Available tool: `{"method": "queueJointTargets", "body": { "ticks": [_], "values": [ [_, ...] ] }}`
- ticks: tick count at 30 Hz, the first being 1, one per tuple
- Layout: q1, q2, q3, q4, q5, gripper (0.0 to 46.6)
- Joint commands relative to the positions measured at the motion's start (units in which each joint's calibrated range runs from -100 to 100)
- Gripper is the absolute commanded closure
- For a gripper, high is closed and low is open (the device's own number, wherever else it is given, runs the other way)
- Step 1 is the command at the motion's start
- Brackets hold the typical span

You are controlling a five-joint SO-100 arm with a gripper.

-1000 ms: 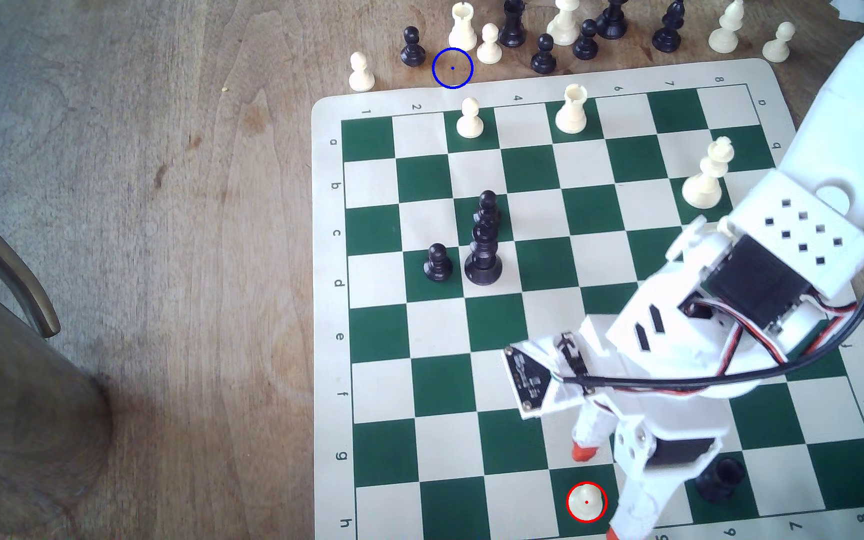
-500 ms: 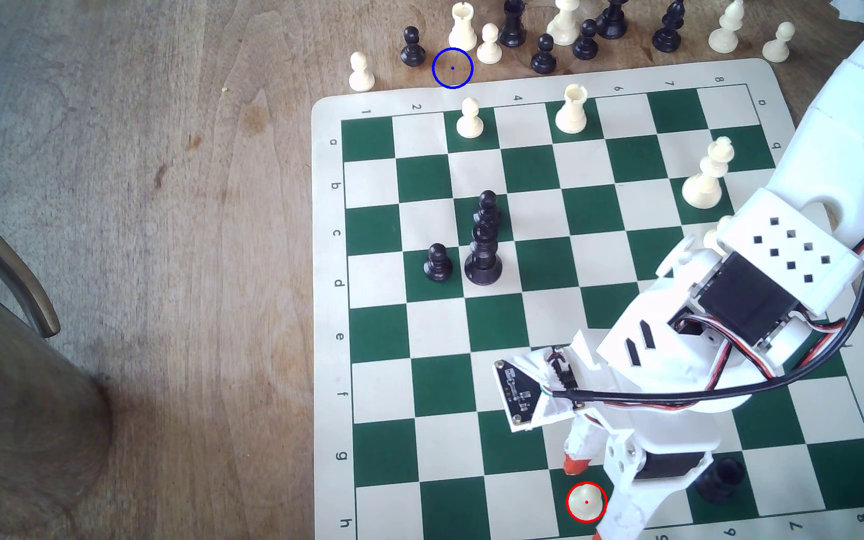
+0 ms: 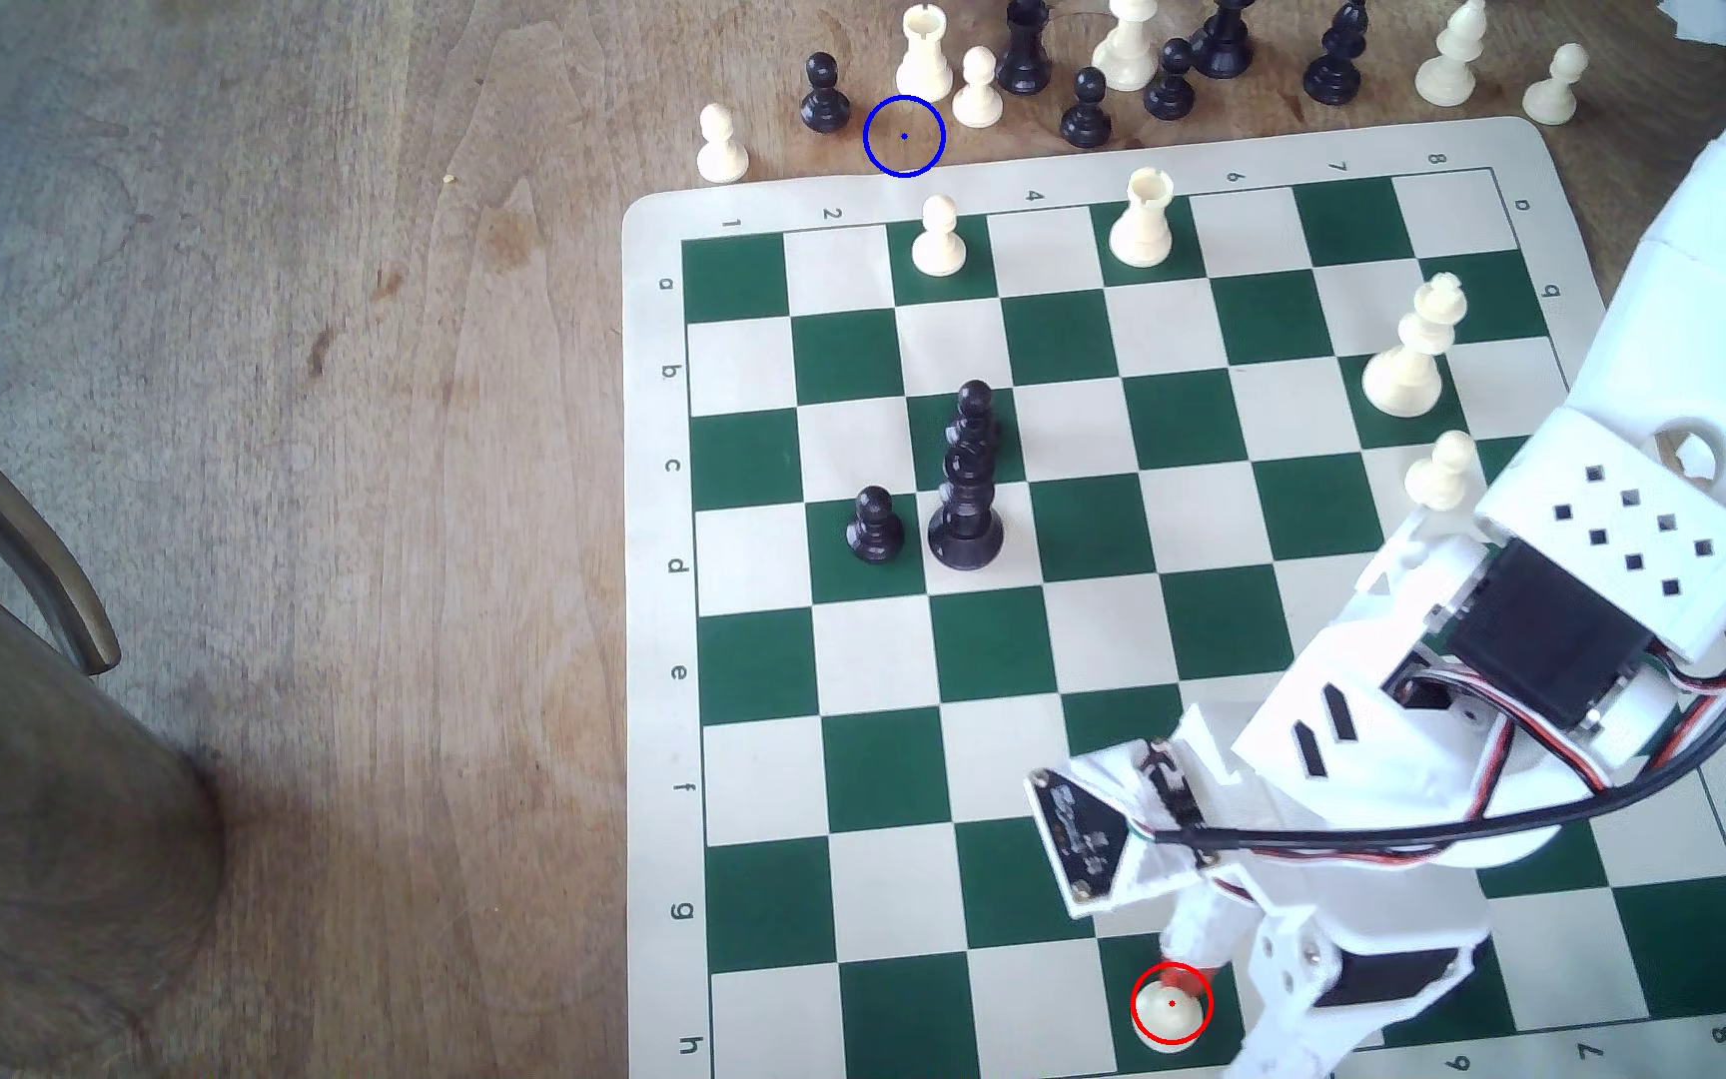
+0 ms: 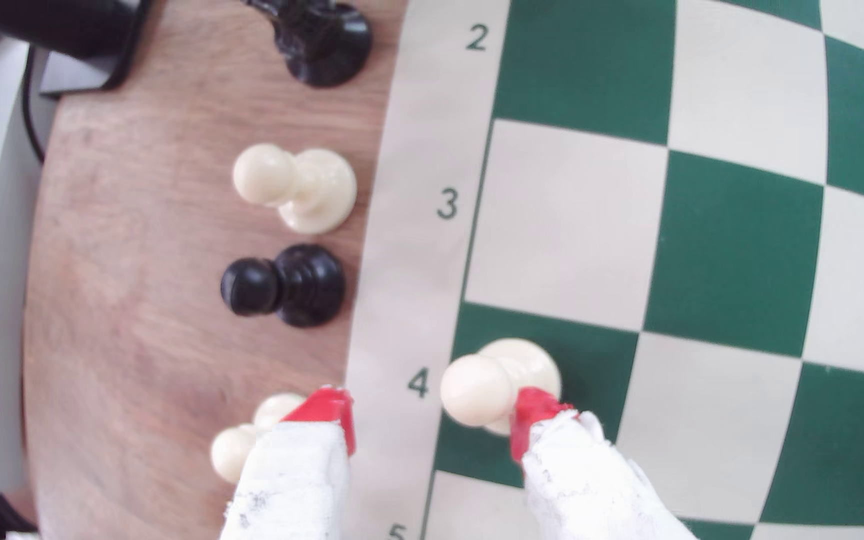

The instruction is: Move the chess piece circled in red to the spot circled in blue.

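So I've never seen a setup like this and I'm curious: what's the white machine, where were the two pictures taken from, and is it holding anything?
It is a small white robot arm with a red-tipped gripper. One picture looks down from a camera off the arm; the other comes from a camera on its wrist. A green-and-cream chess mat lies on a wooden table with scattered pieces. The open gripper straddles the small cream-white pawn ringed in red, one fingertip at it, holding nothing yet. The blue ring marks its destination.
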State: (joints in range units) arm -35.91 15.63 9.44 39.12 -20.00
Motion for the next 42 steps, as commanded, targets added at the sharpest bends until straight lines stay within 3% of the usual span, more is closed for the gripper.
{"method": "queueJointTargets", "body": {
  "ticks": [1,23,31,42],
  "values": [
    [0.91,-2.3,-4.91,-0.55,-0.15,27.4],
    [2.87,0.76,-4.91,-3.58,-0.34,29.7],
    [2.71,0.5,-4.82,-3.58,-0.2,46.2],
    [4.12,-1.96,-6.27,-2.92,0.29,46.4]
  ]
}}
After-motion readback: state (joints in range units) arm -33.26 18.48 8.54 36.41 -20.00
